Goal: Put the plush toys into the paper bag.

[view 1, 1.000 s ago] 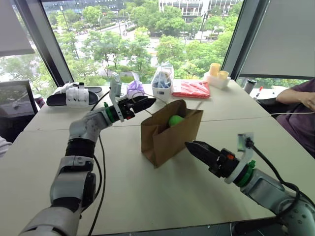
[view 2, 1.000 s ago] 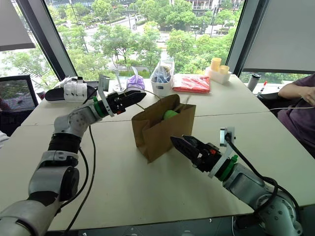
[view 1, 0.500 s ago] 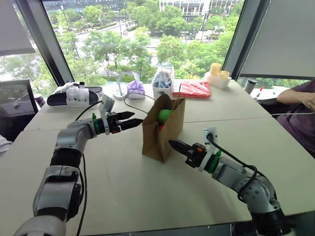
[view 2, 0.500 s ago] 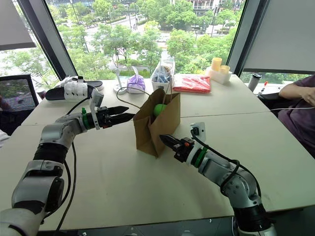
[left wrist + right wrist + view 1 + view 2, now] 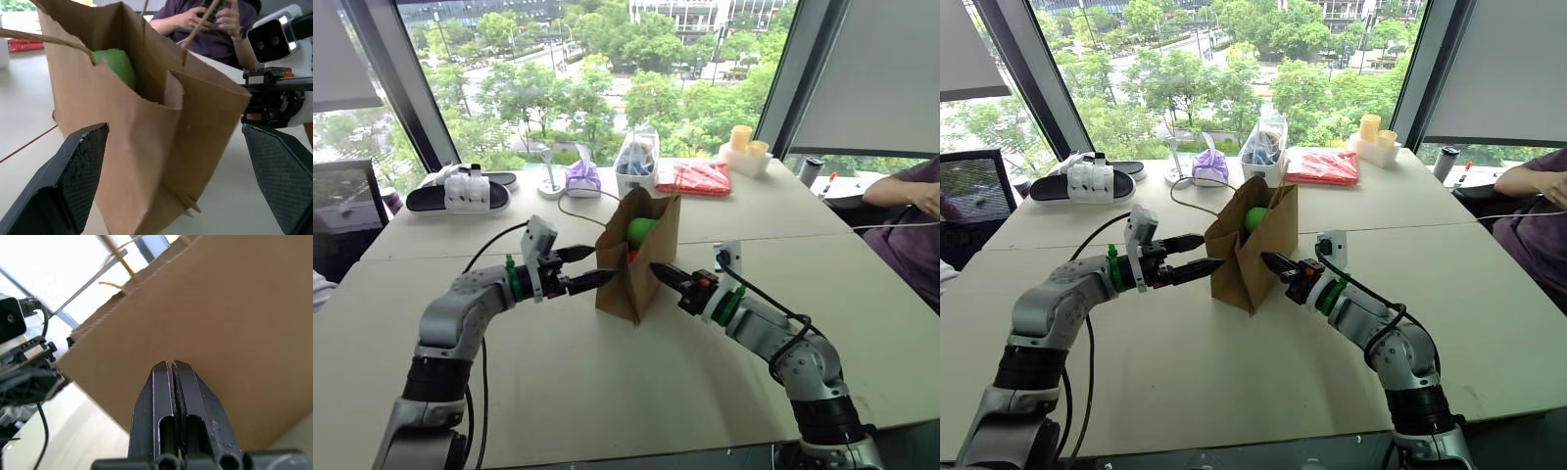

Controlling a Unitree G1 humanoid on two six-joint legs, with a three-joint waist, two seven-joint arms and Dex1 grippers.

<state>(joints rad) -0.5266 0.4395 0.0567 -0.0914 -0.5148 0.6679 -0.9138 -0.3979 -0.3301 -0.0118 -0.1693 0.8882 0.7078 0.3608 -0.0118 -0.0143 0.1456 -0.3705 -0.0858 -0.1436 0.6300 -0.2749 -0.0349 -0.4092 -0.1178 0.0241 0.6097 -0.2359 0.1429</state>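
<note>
On the table centre: you have the plain brown kraft paper bag [image 5: 636, 259] standing upright on the pale tabletop [image 5: 607, 392], its mouth open and its thin tan loop handles up.
Bag contents: you can see the bright green rounded plush toy [image 5: 640, 231] inside, near the top of the opening; a small red patch shows just under it. From the left wrist view it sits behind the bag's front wall [image 5: 116, 66].
Left gripper [image 5: 590, 267]: your two black fingers stand wide apart and point level at the bag's side, tips just beside the paper, holding nothing. In the left wrist view, one finger [image 5: 68, 186] stands at each side of the bag.
Right gripper [image 5: 658, 270]: your fingers are pressed together with nothing between them, the tip against or just beside the opposite wall of the bag; whether it touches you cannot tell. The right wrist view shows the closed fingers [image 5: 171, 396] aimed at flat brown paper.
Far edge of table: a purple cloth bundle [image 5: 582, 176], a clear plastic bag on a white box [image 5: 637, 162] and a red packet [image 5: 697, 177] lie well apart from the bag.
Right side: a person's arm in a purple sleeve [image 5: 901, 196] rests at the table's corner.
</note>
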